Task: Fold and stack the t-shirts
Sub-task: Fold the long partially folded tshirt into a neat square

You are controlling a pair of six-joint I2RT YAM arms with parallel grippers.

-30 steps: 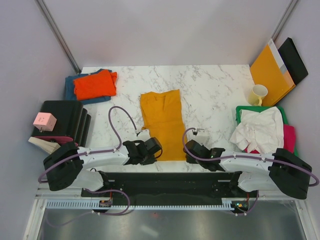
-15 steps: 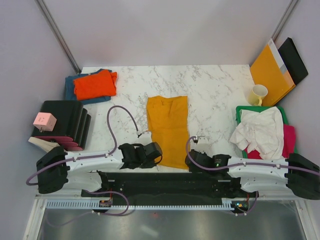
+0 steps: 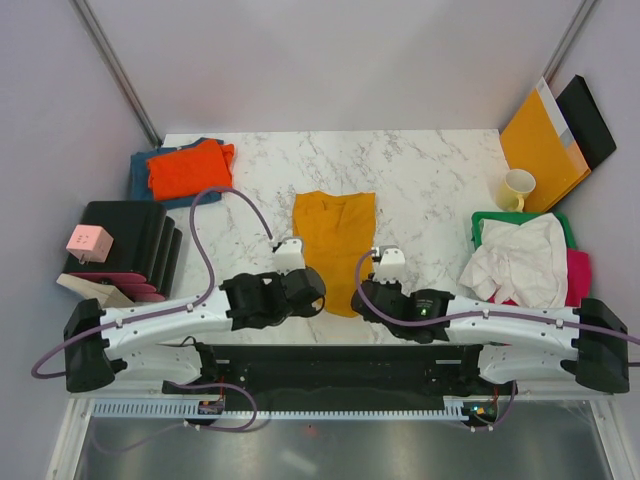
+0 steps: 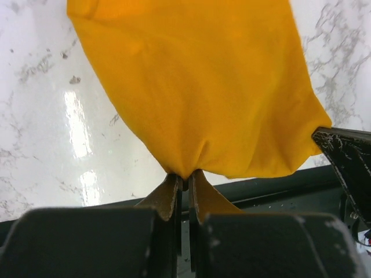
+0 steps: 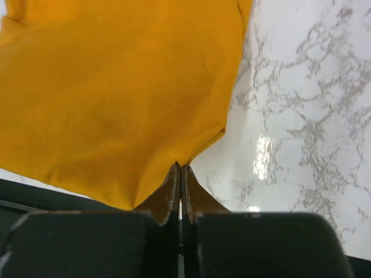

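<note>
The mustard-yellow t-shirt (image 3: 335,240) lies lengthwise at the table's middle, its near end raised. My left gripper (image 3: 318,296) is shut on the near left corner of the yellow fabric (image 4: 197,87), pinched at the fingertips (image 4: 186,175). My right gripper (image 3: 362,296) is shut on the near right corner of the same shirt (image 5: 116,98), with the cloth held at its tips (image 5: 180,168). A folded orange t-shirt (image 3: 188,168) rests on a teal-blue one (image 3: 140,178) at the far left. A crumpled white t-shirt (image 3: 520,262) and a magenta one (image 3: 578,275) lie at the right.
The white and magenta shirts sit in a green bin (image 3: 480,222). A yellow mug (image 3: 517,189), an orange-brown envelope (image 3: 540,145) and a black folder (image 3: 590,120) stand at the far right. A black rack (image 3: 130,240) with a pink box (image 3: 88,241) is at the left.
The right gripper has shut on the yellow shirt's near hem. Both grippers have moved away from the near edge with the hem, so the shirt looks shorter.
</note>
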